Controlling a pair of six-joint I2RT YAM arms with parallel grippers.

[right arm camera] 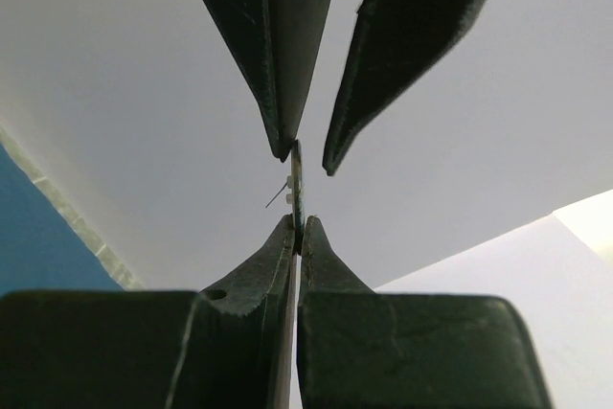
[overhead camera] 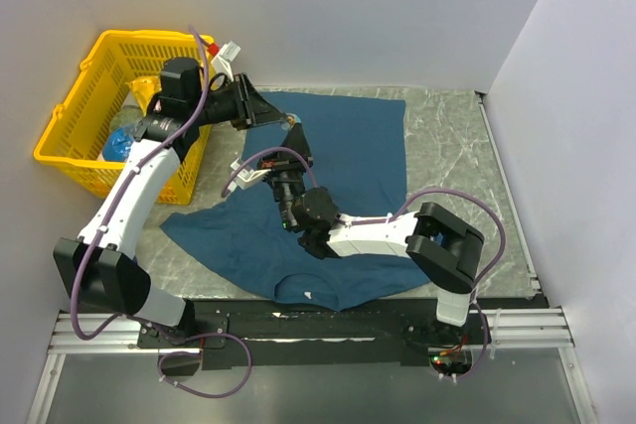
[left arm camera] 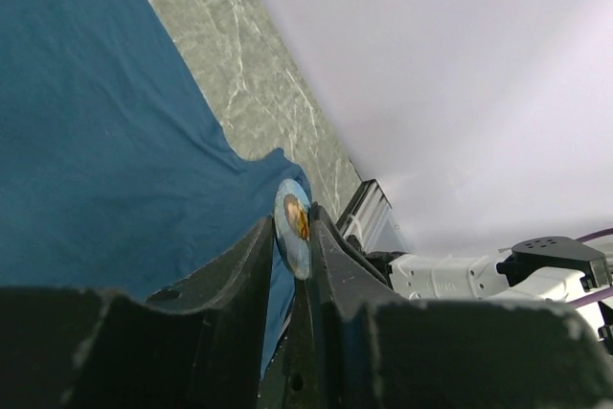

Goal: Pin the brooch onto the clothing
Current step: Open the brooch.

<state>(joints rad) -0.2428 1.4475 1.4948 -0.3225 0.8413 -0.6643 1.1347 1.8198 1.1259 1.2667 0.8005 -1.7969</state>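
The right tool (right arm camera: 298,225) is clamped shut on the bottom edge of the brooch (right arm camera: 297,174), holding it up in the air edge-on. The left tool (right arm camera: 306,162) comes in from the opposite side and straddles the top of the little disc. Its jaws are only narrowly apart: one finger (right arm camera: 278,93) looks right up against the disc, while the other shows a sliver of gap, so it doesn't have a real grip.

From the overhead camera, both tools meet above the far left part of the shirt (overhead camera: 348,146), which lies spread out on the marbled counter (overhead camera: 447,146), neck label toward the arm bases. A yellow basket (overhead camera: 75,116) sits off to the left, beside the left arm.
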